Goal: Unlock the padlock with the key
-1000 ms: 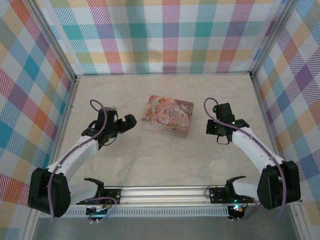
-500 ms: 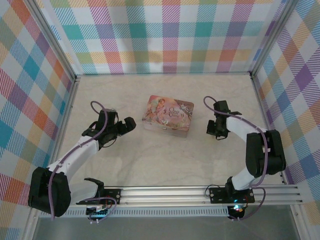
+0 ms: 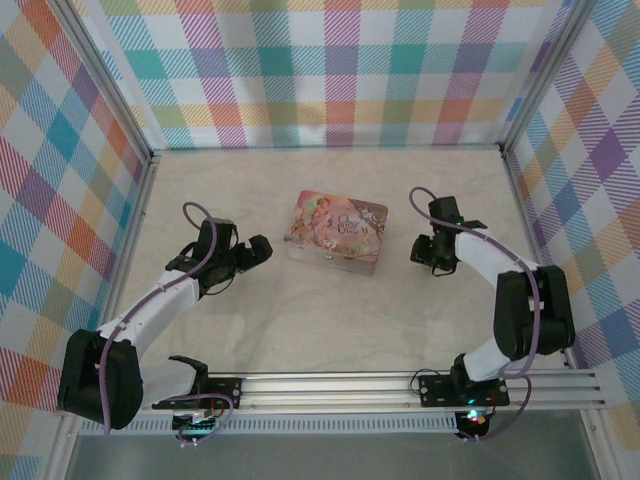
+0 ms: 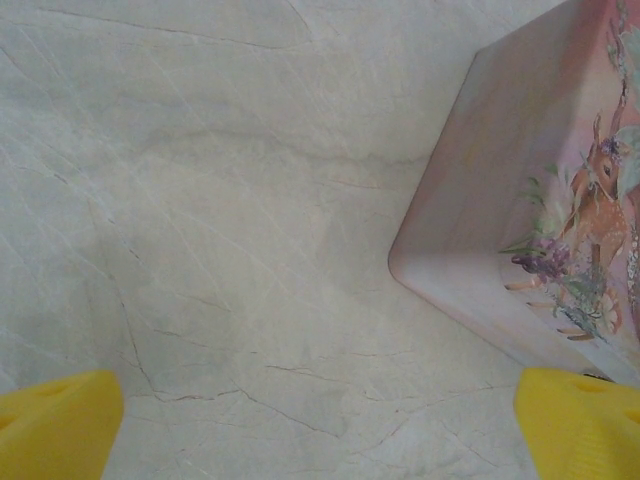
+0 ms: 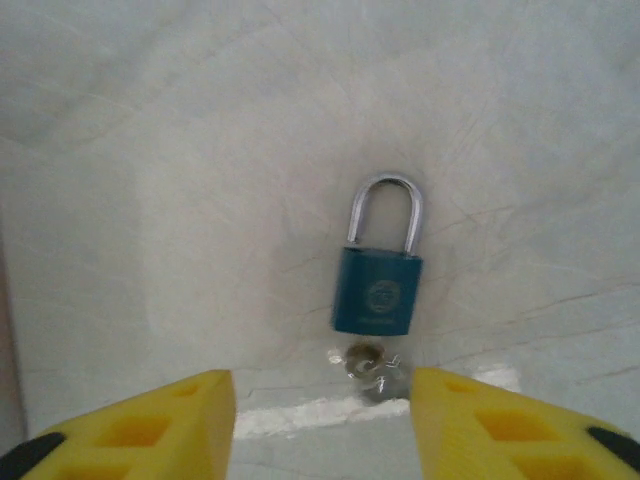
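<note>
Yellow-tipped, our left gripper [image 4: 320,435] stands wide and empty beside the pink tin [image 4: 540,220] at frame right, while our nearer right gripper [image 5: 322,420], partly spread and holding nothing, faces the teal padlock [image 5: 377,292] at mid-frame, shackle pointing up-frame, the key [image 5: 372,368] a blur at its base, seating unclear to us.

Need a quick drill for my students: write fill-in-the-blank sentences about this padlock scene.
The padlock lies flat on the ___.
The key lies by the padlock's end opposite its ___.
The right pincer is open and holds ___.
The left pincer faces a corner of the pink ___.
Missing: table; shackle; nothing; tin.
</note>
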`<action>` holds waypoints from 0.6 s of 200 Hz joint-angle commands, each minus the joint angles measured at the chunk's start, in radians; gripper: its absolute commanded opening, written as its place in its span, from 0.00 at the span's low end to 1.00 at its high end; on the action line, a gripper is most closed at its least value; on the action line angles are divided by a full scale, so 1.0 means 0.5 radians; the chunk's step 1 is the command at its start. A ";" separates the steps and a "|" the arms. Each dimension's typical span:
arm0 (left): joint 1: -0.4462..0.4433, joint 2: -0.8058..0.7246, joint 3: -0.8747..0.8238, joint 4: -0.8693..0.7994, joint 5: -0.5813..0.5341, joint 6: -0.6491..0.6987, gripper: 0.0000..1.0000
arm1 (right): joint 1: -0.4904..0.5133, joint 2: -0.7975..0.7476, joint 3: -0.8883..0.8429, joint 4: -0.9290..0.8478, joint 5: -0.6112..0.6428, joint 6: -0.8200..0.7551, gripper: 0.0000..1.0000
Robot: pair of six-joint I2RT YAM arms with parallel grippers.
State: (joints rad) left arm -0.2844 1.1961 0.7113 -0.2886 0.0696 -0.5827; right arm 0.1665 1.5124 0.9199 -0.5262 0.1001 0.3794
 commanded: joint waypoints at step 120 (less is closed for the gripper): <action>0.058 0.204 0.042 0.539 -1.377 0.876 1.00 | -0.030 -0.933 -0.963 1.636 0.817 -0.516 1.00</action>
State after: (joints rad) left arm -0.2825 1.2438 0.8078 -0.2184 -0.3904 -0.3367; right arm 0.1562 1.0809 0.5655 -0.0685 0.3920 0.2691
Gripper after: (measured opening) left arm 0.998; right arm 0.996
